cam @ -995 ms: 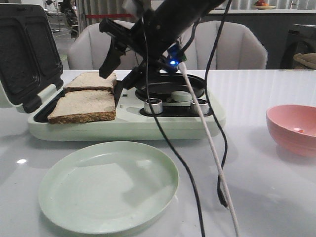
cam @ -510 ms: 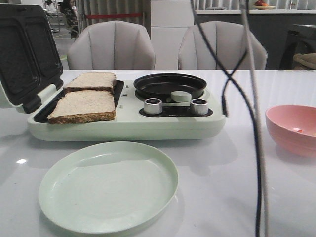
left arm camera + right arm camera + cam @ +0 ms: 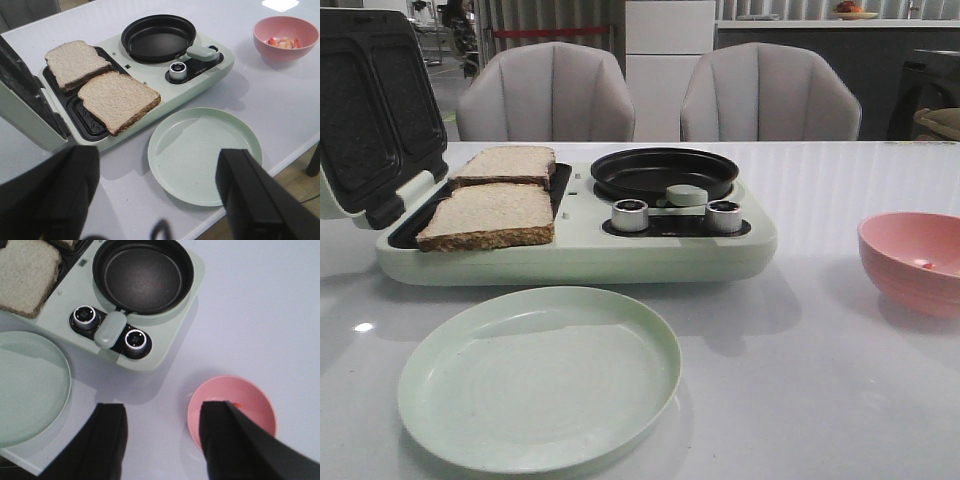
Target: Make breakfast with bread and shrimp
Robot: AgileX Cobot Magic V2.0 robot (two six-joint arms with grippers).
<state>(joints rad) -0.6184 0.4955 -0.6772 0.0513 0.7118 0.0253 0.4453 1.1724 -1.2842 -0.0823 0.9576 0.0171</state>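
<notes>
A white glossy table (image 3: 840,380) stood before two grey chairs (image 3: 545,92). On it, at ten o'clock, the pale green breakfast maker (image 3: 580,245) lay with its long axis left to right, lid raised; the bread (image 3: 492,215) sat flat in its left tray. A green plate (image 3: 540,375) lay nearest. The left wrist view showed shrimp (image 3: 284,43) in the pink bowl (image 3: 912,262) at three o'clock. The left gripper (image 3: 157,192) and right gripper (image 3: 162,440) were both spread, empty.
</notes>
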